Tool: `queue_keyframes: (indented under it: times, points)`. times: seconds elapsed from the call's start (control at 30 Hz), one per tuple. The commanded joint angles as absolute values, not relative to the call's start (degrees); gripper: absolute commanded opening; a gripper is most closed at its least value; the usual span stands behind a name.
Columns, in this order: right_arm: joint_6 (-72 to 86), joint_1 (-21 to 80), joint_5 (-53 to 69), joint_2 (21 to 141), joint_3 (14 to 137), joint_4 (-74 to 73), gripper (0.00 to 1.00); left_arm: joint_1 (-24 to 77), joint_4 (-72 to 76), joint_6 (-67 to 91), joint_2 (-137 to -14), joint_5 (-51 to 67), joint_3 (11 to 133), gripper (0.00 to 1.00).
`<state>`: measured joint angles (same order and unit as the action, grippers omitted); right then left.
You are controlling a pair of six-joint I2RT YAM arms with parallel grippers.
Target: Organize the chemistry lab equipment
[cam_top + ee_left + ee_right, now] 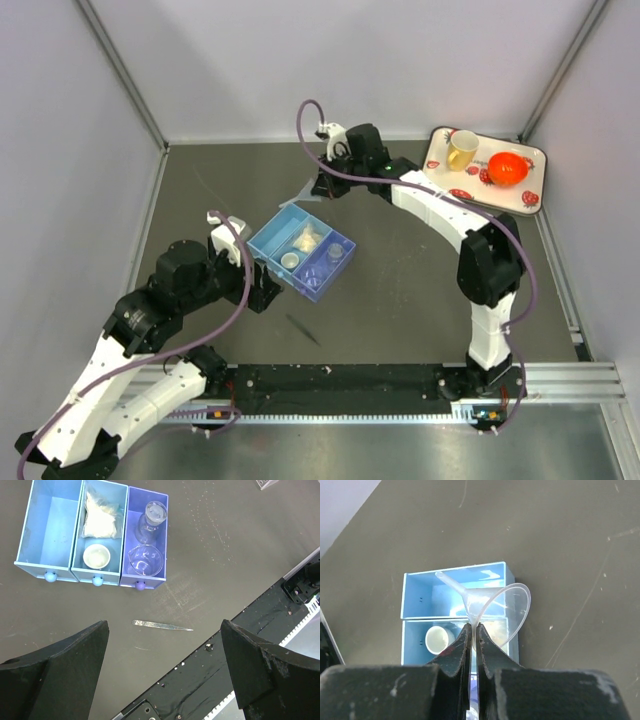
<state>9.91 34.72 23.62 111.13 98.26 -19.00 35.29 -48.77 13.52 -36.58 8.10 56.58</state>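
The blue three-compartment tray (268,243) lies mid-table. In the left wrist view the tray (50,530) has its left compartment bare. The middle compartment holds a small bag of white material (101,517) and a tiny white cup (96,557). A small clear flask (148,522) and a clear beaker (144,560) sit in the right compartment. My right gripper (474,627) is shut on the rim of the clear funnel (492,605) and hangs above the tray's far end (455,587). My left gripper (162,672) is open and empty, just near of the tray.
A pair of thin metal tweezers (162,625) lies on the dark table between the tray and the black front rail (240,645). At the back right stands a white strawberry-patterned tray (530,180) with a yellow mug (461,150) and an orange bowl (508,168).
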Motion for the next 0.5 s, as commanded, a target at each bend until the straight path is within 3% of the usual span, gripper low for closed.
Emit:
queue_keyframes:
  times: [0.0,0.47]
  points:
    - [0.27,37.7,28.56,112.32,105.28,-19.07,0.0,35.42,-47.37,12.92,-36.04,8.17,57.48,0.99]
    - [-13.97,41.75,30.76,120.32,113.64,-25.14,0.0,35.42,-47.2,12.74,-34.72,8.44,56.34,0.99]
